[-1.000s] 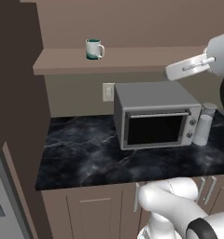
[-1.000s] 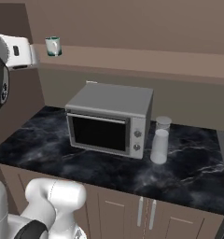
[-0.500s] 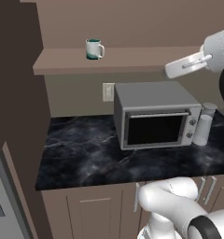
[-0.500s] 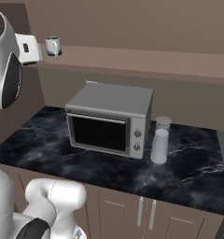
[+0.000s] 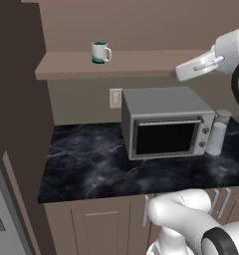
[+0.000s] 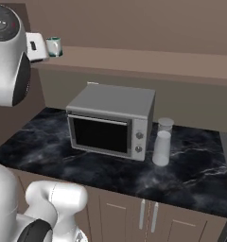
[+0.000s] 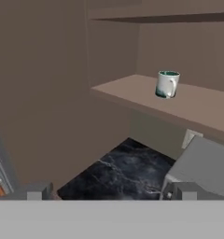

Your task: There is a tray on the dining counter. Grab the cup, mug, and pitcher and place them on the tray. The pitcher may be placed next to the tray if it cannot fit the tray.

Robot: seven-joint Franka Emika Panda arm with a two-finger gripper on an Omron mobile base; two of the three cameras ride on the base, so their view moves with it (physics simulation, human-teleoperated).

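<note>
The white arm rises in front of the beige cabinets, its hand raised high at shelf height. In the hand view the tool (image 7: 109,191) shows its two light grey fingertips standing wide apart at the bottom edge, with nothing between them and well short of anything on the shelf.

Below and ahead lies the desk (image 5: 91,169), a black worktop veined with white, over beige cabinet doors. On it stands a grey toaster oven (image 5: 166,122) with a dark glass door and two knobs on its right side. Just beside the oven's right end stands a pale grey vessel (image 6: 161,147).

On the wall behind the oven sits a white outlet plate (image 5: 115,98).

Farther up, a brown shelf (image 5: 141,64) runs along the wall above the oven. The mug (image 5: 99,52) stands upright on it, toward its left end, white with a dark teal lower band and teal inside, its handle turned to the right in the left base view. It stands alone, well apart from the hand.
</note>
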